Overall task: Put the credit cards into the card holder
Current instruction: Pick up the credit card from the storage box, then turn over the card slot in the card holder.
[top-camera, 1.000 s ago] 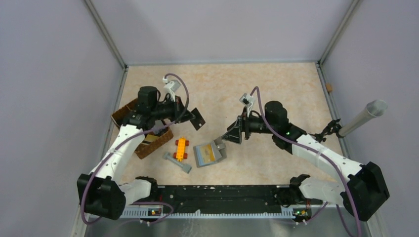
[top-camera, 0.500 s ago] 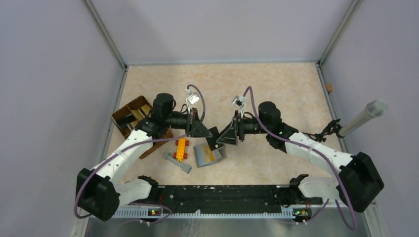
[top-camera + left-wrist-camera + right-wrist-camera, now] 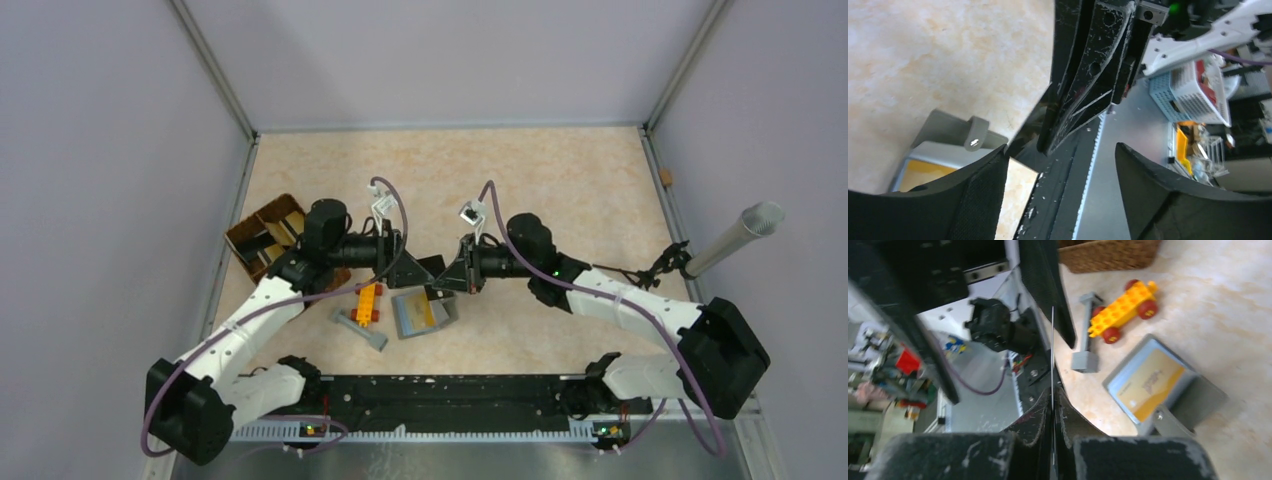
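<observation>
Over the table centre, top view: left gripper [image 3: 408,262] and right gripper [image 3: 446,277] meet nose to nose, with a dark credit card [image 3: 432,267] held between them, just above the card holder [image 3: 403,318].
Holder: lies open on the table, gold card [image 3: 426,314] in its pocket.
Bystanders: orange toy car [image 3: 367,301] and grey bar [image 3: 360,328] just left of the holder; woven tray [image 3: 268,237] at far left.
Left wrist view: left gripper's fingers [image 3: 973,200] are spread wide and touch nothing; the right gripper's tip and the dark card stand in the gap.
Right wrist view: right gripper is pressed together on the dark card, which shows edge-on as a thin line; holder and gold card lie below to the right.
Progress (judged): one card pocketed; the dark card is in the air, a hand-over or regrasp in hand, insertion not yet done.
Count: cards seen, two (one gold, one dark); holder, one; toy car, one; grey bar, one; tray, one.
Unknown: cannot tell whether there are more cards in the tray.
</observation>
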Tool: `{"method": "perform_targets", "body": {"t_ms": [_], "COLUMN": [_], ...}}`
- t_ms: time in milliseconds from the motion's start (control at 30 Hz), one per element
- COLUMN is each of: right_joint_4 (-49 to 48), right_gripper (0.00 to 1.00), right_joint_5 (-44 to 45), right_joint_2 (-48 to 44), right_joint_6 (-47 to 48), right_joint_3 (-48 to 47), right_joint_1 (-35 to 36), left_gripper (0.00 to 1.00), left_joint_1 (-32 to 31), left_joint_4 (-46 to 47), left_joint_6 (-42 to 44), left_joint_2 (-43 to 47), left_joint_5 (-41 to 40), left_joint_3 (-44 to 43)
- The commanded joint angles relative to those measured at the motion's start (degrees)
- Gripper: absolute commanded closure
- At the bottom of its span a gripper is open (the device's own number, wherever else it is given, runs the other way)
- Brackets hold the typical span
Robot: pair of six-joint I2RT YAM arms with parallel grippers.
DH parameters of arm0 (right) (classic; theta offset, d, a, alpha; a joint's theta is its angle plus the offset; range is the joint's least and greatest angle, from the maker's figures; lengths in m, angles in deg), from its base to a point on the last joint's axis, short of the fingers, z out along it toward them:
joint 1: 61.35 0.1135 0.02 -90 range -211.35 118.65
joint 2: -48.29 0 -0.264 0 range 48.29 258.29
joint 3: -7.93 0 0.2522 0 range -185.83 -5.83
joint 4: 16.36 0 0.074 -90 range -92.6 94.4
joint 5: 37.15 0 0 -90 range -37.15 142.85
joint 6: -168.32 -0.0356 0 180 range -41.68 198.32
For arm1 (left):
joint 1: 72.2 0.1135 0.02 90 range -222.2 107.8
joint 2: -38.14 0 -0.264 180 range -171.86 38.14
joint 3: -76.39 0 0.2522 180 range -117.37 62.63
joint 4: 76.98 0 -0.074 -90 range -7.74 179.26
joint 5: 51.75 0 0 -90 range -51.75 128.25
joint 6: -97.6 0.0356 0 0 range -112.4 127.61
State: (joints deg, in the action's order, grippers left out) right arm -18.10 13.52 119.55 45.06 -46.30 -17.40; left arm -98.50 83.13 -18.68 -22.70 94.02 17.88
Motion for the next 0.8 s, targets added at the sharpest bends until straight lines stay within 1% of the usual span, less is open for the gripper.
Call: {"method": "perform_targets", "body": {"t_ms": [0,67,200,300,400,533,667,767], "right_joint_4": [8.74,10.5,11.58,12.63,13.02,14.17,20.04,22.1], "right_gripper": [1.0,1.0,1.0,1.0,1.0,1.0,1.0,1.0], "right_joint_5": [14.19,17.86,22.29,25.42,27.08,28.87,34.74,37.35], "right_joint_2": [-1.21,-0.65,1.86,4.98,8.61,12.96,16.72,19.06], "right_joint_6": [0.8,0.91,0.99,1.39,1.07,1.67,1.47,1.26], "right_joint_3": [0.65,0.82,-0.37,-2.31,-3.62,-5.29,-6.93,-6.46], "right_joint_1": [1.76,2.94,5.73,7.72,8.32,8.26,8.24,8.15], "left_gripper": [0.16,0.11,0.09,0.09,0.1,0.12,0.12,0.11], "left_joint_1": [-0.11,-0.08,-0.12,-0.15,-0.14,-0.09,-0.51,-1.09], "left_joint_4": [-4.09,-4.32,-2.25,-4.46,-5.76,-3.89,-1.89,-1.87], "left_joint_6": [0.12,-2.11,-10.77,-15.23,-18.34,-22.65,-25.78,-26.72], "left_joint_2": [4.97,7.89,12.76,14.31,15.0,14.34,11.82,9.5], "left_joint_5": [-14.37,-21.08,-29.38,-34.5,-36.72,-36.38,-36.19,-36.63], "left_joint_3": [2.61,5.25,10.81,13.32,15.33,18.22,20.4,20.62]}}
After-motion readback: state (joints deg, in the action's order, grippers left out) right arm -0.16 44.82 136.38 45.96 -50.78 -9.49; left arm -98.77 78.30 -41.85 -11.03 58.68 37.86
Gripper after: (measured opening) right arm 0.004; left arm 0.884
